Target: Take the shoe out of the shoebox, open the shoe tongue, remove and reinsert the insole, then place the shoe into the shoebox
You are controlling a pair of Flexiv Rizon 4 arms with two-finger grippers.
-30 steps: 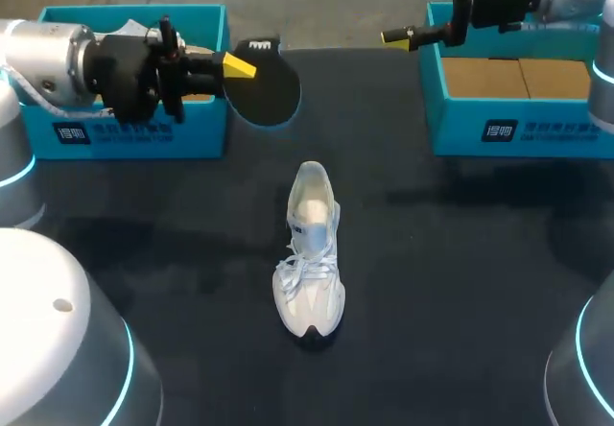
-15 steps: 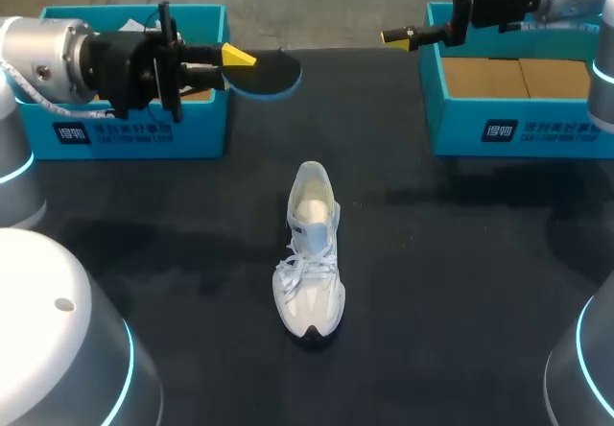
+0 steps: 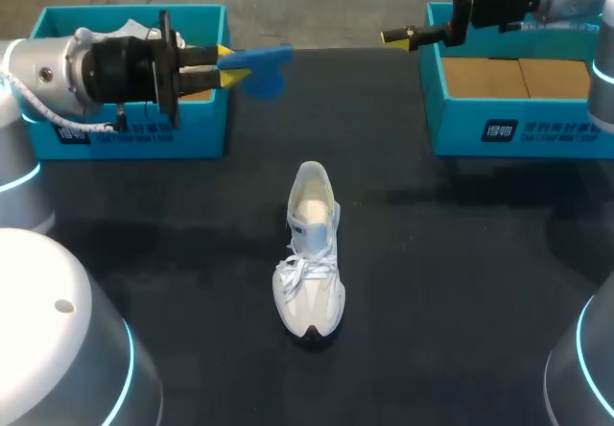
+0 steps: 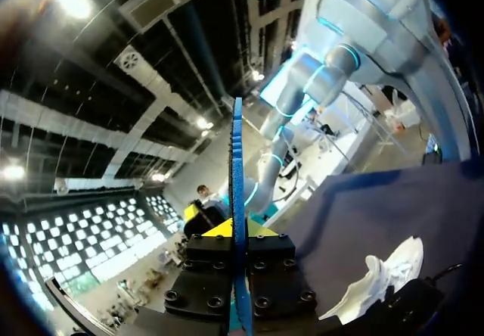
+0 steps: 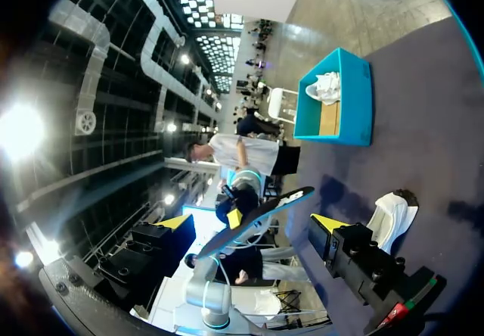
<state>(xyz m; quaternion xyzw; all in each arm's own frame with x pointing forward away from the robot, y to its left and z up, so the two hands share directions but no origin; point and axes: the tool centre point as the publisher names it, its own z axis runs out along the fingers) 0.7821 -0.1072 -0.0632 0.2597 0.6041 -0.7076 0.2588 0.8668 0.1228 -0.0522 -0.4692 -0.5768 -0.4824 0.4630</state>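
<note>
Insole, since before: our left arm has lifted and turned the insole (image 3: 267,59), so we now see a thin blue side where its wide dark face showed a second ago. The shoe and our right arm have not moved.
Head view, left gripper (image 3: 230,64): it comes in from the upper left of the frame and pinches the insole between its yellow tips, by the corner of the left shoebox (image 3: 125,136).
Head view, right gripper (image 3: 398,7): it is at the top right of the frame. Its fingers are spread wide and hold nothing, next to the right shoebox (image 3: 451,130).
Head view, shoe (image 3: 311,253): it is white and lies alone in the middle of the black table (image 3: 460,301), toe toward the bottom of the frame, well apart from both boxes.
Left wrist view, left gripper (image 4: 236,234): both fingers press on the insole (image 4: 237,162), which stands on its edge between them like a thin blue line.
Left wrist view, shoe (image 4: 382,275): it lies on the table off to the side of the gripper, not touching it.
Right wrist view, right gripper (image 5: 253,221): its two yellow tips stand far apart and nothing touches them.
Right wrist view, insole (image 5: 287,202): we see it far ahead, through the gap, held by the left gripper (image 5: 233,216).
Right wrist view, shoe (image 5: 389,215): it is on the table, with the left shoebox (image 5: 355,101) farther off.
</note>
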